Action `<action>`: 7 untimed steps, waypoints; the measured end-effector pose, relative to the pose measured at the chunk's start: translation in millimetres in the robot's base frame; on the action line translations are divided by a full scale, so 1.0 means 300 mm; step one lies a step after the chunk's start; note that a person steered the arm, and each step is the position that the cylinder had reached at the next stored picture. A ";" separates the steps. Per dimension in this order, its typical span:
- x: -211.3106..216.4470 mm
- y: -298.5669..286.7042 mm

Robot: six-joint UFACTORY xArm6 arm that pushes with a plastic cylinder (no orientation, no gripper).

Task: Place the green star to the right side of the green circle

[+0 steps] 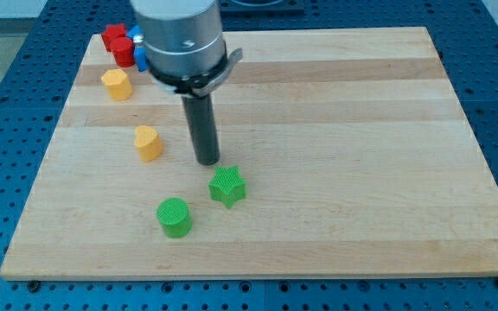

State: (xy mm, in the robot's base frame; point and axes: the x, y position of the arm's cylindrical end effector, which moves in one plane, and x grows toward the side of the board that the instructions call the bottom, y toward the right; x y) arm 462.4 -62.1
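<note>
My tip [208,161], a bare rod with no claw, stood just above the green star [227,187], itself up-right of the green circle [175,217]; next, nudge the star downward.

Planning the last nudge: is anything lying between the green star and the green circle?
Nothing: in the camera view only bare board separates the green star from the green circle. My tip sits just above the star.

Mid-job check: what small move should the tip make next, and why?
Probably a short push toward the view's bottom. My tip sits just above the green star, slightly to its left. The star is already right of the green circle but higher, so nudging it down would level them.
</note>
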 end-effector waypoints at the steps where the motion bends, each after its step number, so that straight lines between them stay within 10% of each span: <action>1: 0.046 0.116; 4: 0.288 0.125; 7: 0.219 0.035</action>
